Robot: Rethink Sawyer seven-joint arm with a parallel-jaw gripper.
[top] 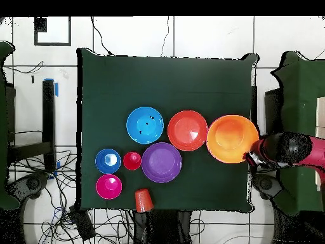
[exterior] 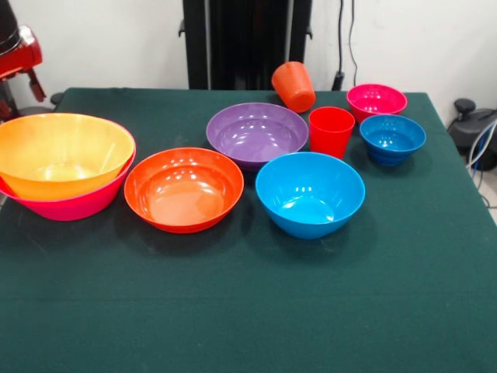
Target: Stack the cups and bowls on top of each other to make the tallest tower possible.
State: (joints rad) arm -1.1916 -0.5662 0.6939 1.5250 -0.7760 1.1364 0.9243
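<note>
The tower point(exterior: 66, 167), at the frame's left, is only the big yellow-orange bowl point(exterior: 62, 151) nested in the big pink bowl point(exterior: 74, 206). Rightward on the green tabletop point(exterior: 248, 311) sit a red-orange bowl point(exterior: 183, 189), purple bowl point(exterior: 256, 134), medium blue bowl point(exterior: 310, 193), tipped orange cup point(exterior: 293, 85), upright red cup point(exterior: 331, 130), small magenta bowl point(exterior: 377, 101) and small blue bowl point(exterior: 392, 138). The red arm point(exterior: 19, 54) shows at upper left; its fingers are spread.
</note>
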